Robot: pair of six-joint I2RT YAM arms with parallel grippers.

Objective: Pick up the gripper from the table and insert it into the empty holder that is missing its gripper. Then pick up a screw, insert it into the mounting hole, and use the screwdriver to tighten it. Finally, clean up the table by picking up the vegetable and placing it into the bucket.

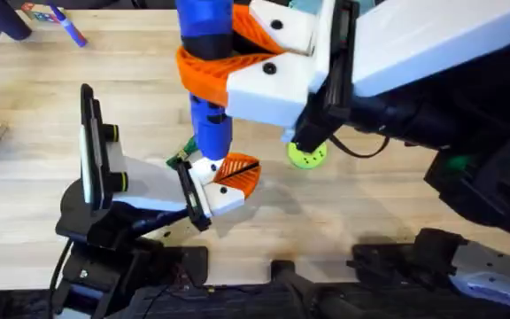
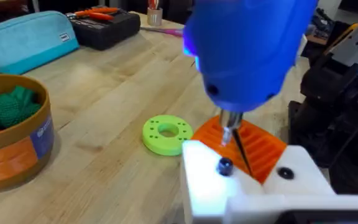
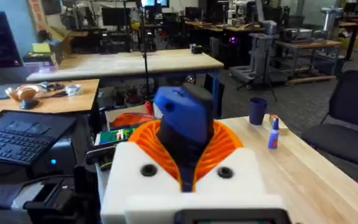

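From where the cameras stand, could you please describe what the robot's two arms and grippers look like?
Both grippers, the right gripper and the left gripper, have white blocky bodies with black screw heads and orange ribbed pads on their fingers. The arms behind them are black, with black cables; a green light glows on the right arm.

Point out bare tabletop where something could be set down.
Bare wood lies between the bucket and the green disc, and beyond the disc toward the teal pouch. It is crowded where the screwdriver meets the mounted claw.

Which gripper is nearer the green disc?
The left. In the overhead view the right gripper, shut on the screwdriver, is held high up, farther from the green disc; the left gripper sits lower, off to its side.
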